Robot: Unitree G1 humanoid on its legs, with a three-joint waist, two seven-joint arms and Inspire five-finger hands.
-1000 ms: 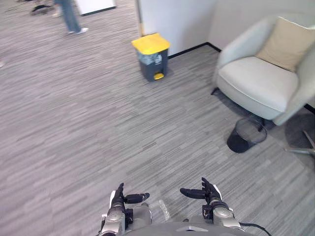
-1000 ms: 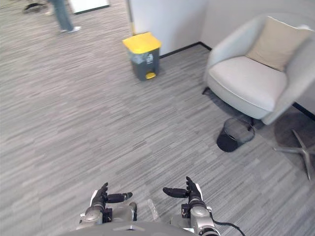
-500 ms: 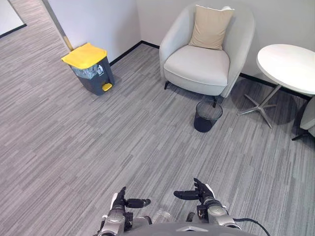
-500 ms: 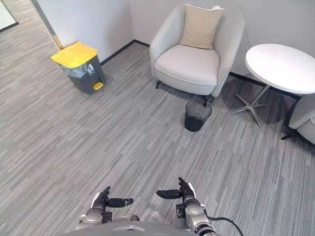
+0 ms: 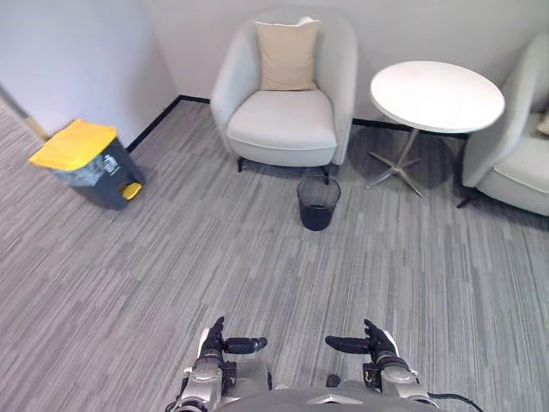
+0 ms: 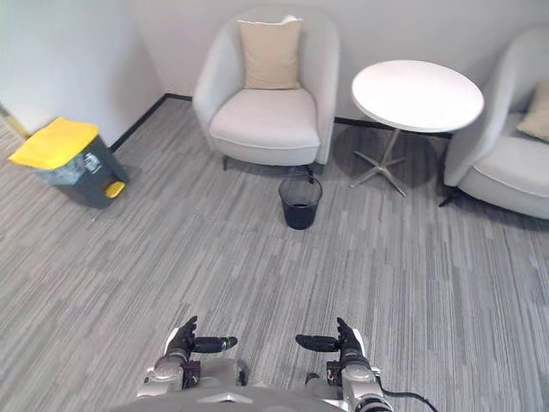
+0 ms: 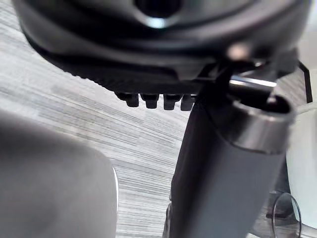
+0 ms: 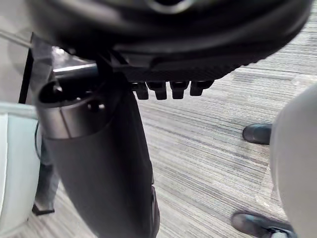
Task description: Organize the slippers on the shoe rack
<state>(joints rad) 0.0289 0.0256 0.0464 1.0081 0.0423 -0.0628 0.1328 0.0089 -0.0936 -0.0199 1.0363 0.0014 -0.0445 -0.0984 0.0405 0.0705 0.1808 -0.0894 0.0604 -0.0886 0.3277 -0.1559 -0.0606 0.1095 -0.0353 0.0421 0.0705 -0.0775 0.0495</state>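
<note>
Head-camera view of a lounge corner. The left hand [image 5: 213, 342] and right hand [image 5: 377, 343] hang low at about 6 o'clock, just apart from each other, thumbs pointing inward and fingers relaxed, grasping nothing; the wrist views agree, each showing a row of fingertips past the dark bulk with carpet beyond. At 12 o'clock stands a pale armchair [image 5: 283, 129] with a beige cushion [image 5: 286, 55]; a dark mesh wastebasket [image 5: 317, 202] sits on the floor just in front of it. A round white side table [image 5: 436, 94] stands at 1 o'clock, between the armchair and a second armchair [image 5: 515, 163] at 2 o'clock. A grey pedal bin with a yellow lid [image 5: 84, 161] stands at 10 o'clock by the wall. The grey striped carpet [image 5: 171, 257] covers the floor between.

Neither slippers nor shoe rack can be found here, so where they lie and how far the tidying stands cannot be told. As a judgement only: slippers are generally light and soft, with a flexible sole that sags if pinched at one end. A hold across the instep strap or around the mid-sole should carry one level; they are not fragile.
</note>
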